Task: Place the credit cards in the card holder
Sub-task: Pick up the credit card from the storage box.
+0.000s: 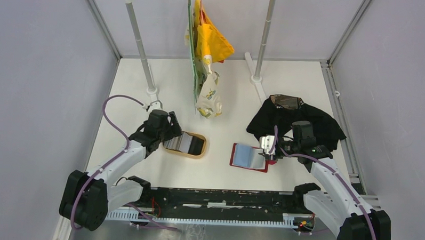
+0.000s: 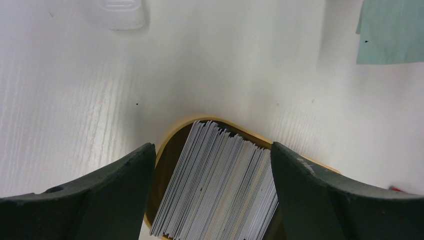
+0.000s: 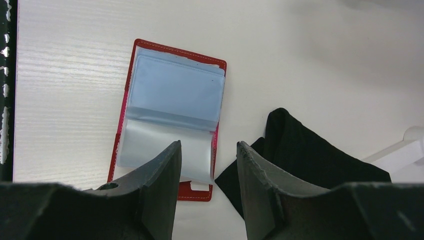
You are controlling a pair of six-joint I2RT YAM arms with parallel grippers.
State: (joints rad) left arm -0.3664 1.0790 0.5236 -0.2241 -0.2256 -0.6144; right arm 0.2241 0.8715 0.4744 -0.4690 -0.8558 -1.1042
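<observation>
A thick stack of grey and white credit cards (image 2: 215,185) stands on edge in a tan wooden tray (image 2: 166,140). My left gripper (image 2: 211,150) straddles the stack with its jaws wide; the right finger is at the stack's edge and the left one stands off it. From above, that gripper (image 1: 172,135) sits at the tray's left end, over the cards (image 1: 184,143). The red card holder (image 3: 170,100) lies open on the table with its clear sleeves up. My right gripper (image 3: 209,145) hovers over its far right corner, jaws apart, nothing between them.
A black cloth (image 1: 301,120) lies just right of the card holder (image 1: 248,157) and beside the right fingers (image 3: 310,155). Yellow and patterned cloths (image 1: 207,45) hang from a rack at the back, between two poles. A black rail (image 1: 223,198) runs along the near edge.
</observation>
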